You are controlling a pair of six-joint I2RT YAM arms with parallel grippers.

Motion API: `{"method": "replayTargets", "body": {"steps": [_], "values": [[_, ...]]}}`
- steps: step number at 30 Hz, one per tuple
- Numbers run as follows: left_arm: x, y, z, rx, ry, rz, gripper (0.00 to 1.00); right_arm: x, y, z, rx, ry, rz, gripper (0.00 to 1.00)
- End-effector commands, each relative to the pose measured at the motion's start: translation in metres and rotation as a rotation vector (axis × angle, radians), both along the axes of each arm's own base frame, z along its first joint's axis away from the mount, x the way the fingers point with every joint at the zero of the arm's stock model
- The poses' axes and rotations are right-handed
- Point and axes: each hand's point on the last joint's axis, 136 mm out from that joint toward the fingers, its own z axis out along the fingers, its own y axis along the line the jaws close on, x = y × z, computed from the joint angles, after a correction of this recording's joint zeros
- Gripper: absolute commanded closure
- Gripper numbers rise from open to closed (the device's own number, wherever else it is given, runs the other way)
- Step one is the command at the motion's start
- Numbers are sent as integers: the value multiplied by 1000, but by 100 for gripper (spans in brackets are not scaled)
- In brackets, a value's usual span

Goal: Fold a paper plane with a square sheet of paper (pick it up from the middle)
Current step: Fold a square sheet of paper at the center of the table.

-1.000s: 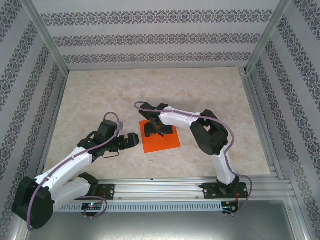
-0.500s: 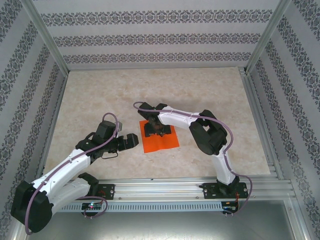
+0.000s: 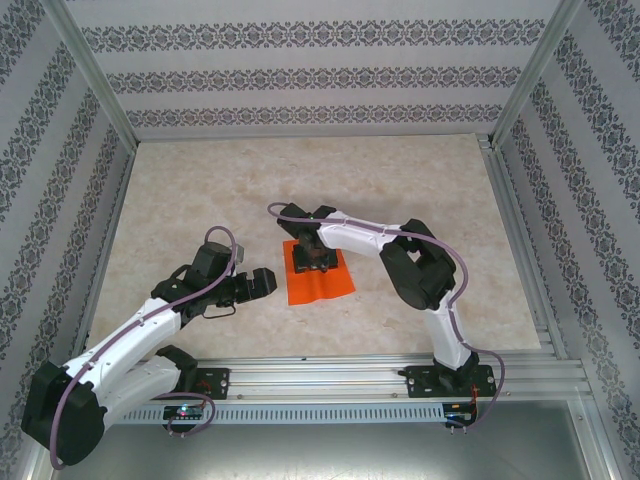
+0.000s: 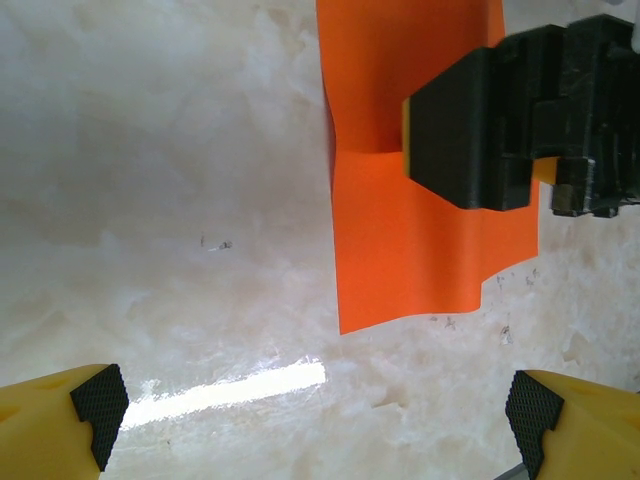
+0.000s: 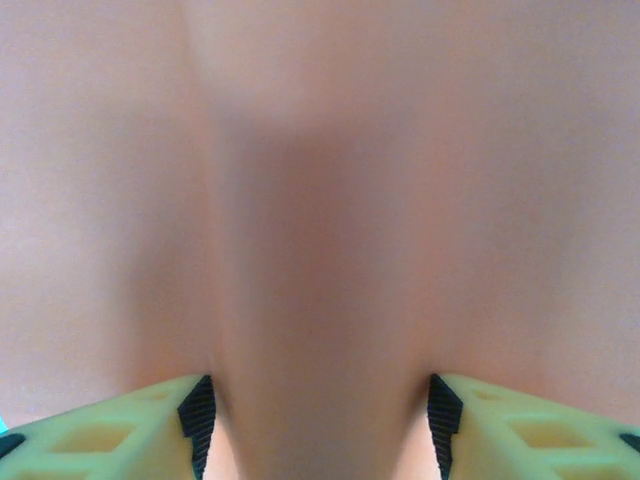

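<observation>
The square sheet of paper [image 3: 322, 284] lies orange-red on the marble table, buckled along its middle. My right gripper [image 3: 313, 258] points down onto its centre with the jaws half closed and still apart. In the right wrist view a raised ridge of the paper [image 5: 320, 200] fills the gap between the pads of the right gripper [image 5: 318, 410]. My left gripper [image 3: 262, 283] hovers just left of the sheet, open and holding nothing. The left wrist view shows the left gripper [image 4: 315, 400] wide over bare table, with the paper [image 4: 420, 240] ahead and one of the right gripper's fingers [image 4: 470, 130] on it.
The marble tabletop [image 3: 200, 190] is bounded by aluminium frame rails [image 3: 515, 240] at the sides and patterned walls behind. The arm bases sit on the near rail [image 3: 330, 375].
The right gripper's jaws have drawn closer together on the sheet. The paper has buckled upward between them and looks narrower from above. The left arm has stayed put.
</observation>
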Motion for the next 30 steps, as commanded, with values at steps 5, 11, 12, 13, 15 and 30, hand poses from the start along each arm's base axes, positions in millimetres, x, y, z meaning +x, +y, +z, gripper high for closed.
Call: {"method": "replayTargets", "body": {"steps": [5,11,12,13,15,30], "values": [[6,7,6,34,-6,24,0,0,-2,40,159,-33,-44,54],[9,4,13,3,-12,34,0,-4,22,83,499,-35,-62,59],[9,2,15,-5,-12,33,0,-2,27,93,575,-36,-69,58],[9,2,17,-13,-16,36,0,-3,33,102,666,-35,-71,58],[11,0,21,-28,-24,40,0,-3,44,119,819,-28,-68,56],[29,-40,14,-167,53,-57,0,-9,10,28,763,113,-211,48]]}}
